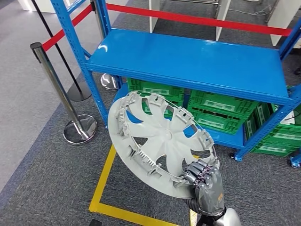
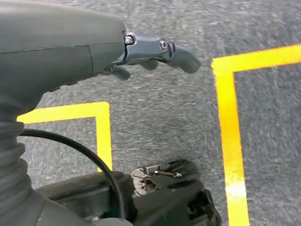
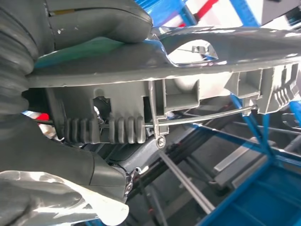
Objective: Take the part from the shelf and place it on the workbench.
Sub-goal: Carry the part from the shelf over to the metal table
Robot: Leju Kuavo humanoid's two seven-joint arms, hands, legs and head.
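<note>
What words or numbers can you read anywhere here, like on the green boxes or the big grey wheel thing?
Nothing can be read.
Green crates under the blue shelf: pale labels on their sides, too small and blurred to read.
Grey wheel cover, held by the right hand: no writing shows on it.
Yellow floor tape near the left hand: plain lines, no text.

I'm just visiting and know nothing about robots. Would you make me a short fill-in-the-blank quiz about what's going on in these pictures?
1. The round grey plastic wheel cover is held at its rim by the robot's ____ hand.
2. The top board of the blue metal shelf has ____ lying on it.
3. The plastic crates under that board are ____ in colour.
4. The tape lines on the grey carpet are ____.

Missing words: right; nothing; green; yellow
</note>
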